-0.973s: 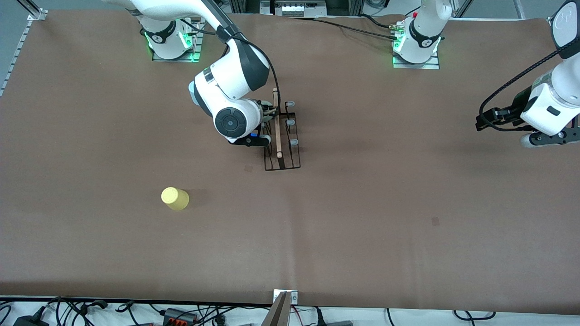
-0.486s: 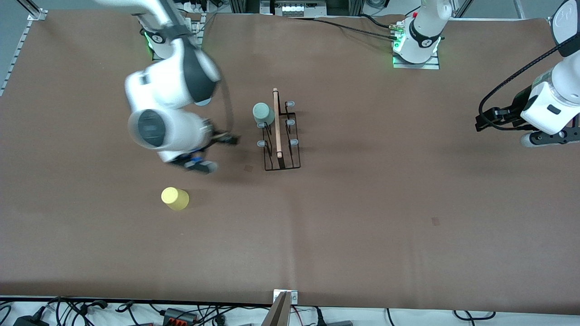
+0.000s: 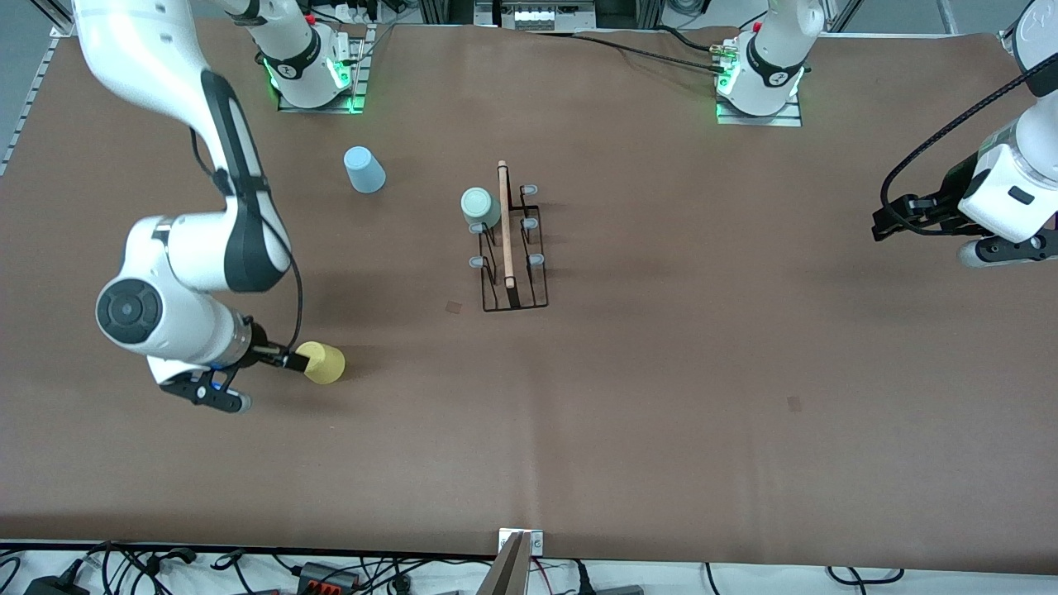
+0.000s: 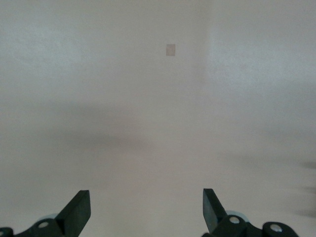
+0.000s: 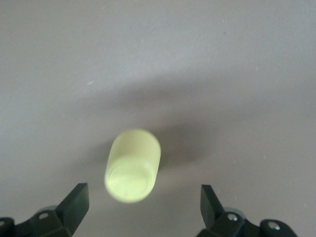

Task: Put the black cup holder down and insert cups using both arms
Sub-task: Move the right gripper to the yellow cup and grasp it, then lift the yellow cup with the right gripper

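Since the earlier frames the right arm has swung off the thin black wire cup holder [image 3: 513, 264] with its light wooden rod handle and now sits low toward its own end of the table, and a small light blue plastic tumbler [image 3: 364, 169] is uncovered, upside down on the brown table [image 3: 661, 372] near the right arm's base. The right gripper [image 3: 291, 360] is just beside the small yellow plastic tumbler [image 3: 321, 362], which stands upside down nearer the front camera than the rack; in the right wrist view its fingers [image 5: 74, 200] are spread wide with the yellow tumbler [image 5: 132, 165] between them, apart from both pads, nothing gripped. A pale mint green plastic tumbler [image 3: 478, 207] sits inverted on a peg of the rack, on the side toward the right arm. The left arm waits at its own end of the table; the left gripper [image 4: 146, 210] hangs over bare table with fingers wide apart, holding nothing.
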You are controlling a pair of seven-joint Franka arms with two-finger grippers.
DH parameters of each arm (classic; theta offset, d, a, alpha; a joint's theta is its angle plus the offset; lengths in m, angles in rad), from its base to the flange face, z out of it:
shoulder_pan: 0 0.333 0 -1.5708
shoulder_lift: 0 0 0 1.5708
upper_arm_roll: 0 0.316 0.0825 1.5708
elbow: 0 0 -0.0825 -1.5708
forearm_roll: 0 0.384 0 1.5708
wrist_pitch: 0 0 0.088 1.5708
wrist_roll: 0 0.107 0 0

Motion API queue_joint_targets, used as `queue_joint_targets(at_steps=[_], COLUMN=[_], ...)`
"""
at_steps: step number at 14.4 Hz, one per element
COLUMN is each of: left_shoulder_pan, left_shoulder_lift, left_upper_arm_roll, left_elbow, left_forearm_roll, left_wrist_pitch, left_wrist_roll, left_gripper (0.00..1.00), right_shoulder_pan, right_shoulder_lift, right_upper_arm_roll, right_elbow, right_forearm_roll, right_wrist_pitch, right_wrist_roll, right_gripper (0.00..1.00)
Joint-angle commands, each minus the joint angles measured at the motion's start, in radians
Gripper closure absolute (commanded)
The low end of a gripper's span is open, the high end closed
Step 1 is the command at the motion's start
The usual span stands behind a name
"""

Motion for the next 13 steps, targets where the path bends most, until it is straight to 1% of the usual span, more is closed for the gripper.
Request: queue_joint_targets(at_steps=[1, 3, 5, 6, 10, 13], left_shoulder_pan=[0.012, 0.012, 0.013, 0.013, 0.013, 0.013], left_shoulder_lift=[0.006, 0.006, 0.006, 0.006, 0.006, 0.006], left_upper_arm_roll=[-0.012, -0.012, -0.012, -0.012, -0.012, -0.012], left_elbow=[0.017, 0.017, 0.017, 0.017, 0.017, 0.017], left_forearm_roll=[-0.002, -0.002, -0.004, -0.004, -0.004, -0.004], left_wrist_pitch=[-0.001, -0.001, -0.001, -0.001, 0.002, 0.003], left_wrist_roll=[-0.006, -0.005, -0.005, -0.005, -0.008, -0.008], left_gripper=[0.0, 0.0, 0.0, 0.0, 0.0, 0.0], right_shoulder_pan=[0.002, 0.002, 0.001, 0.001, 0.004, 0.005], right_shoulder_lift=[0.039, 0.053, 0.06, 0.065, 0.091, 0.1], right_upper_arm_roll=[0.016, 0.017, 0.017, 0.017, 0.017, 0.017], right_elbow=[0.047, 0.045, 0.042, 0.038, 0.025, 0.018], right_forearm_roll=[-0.016, -0.01, 0.087, 0.115, 0.112, 0.108], right_wrist_pitch=[0.017, 0.036, 0.034, 0.034, 0.025, 0.021], right_wrist_roll=[-0.002, -0.004, -0.011, -0.028, -0.143, -0.177], right_gripper=[0.0, 0.0, 0.0, 0.0, 0.0, 0.0])
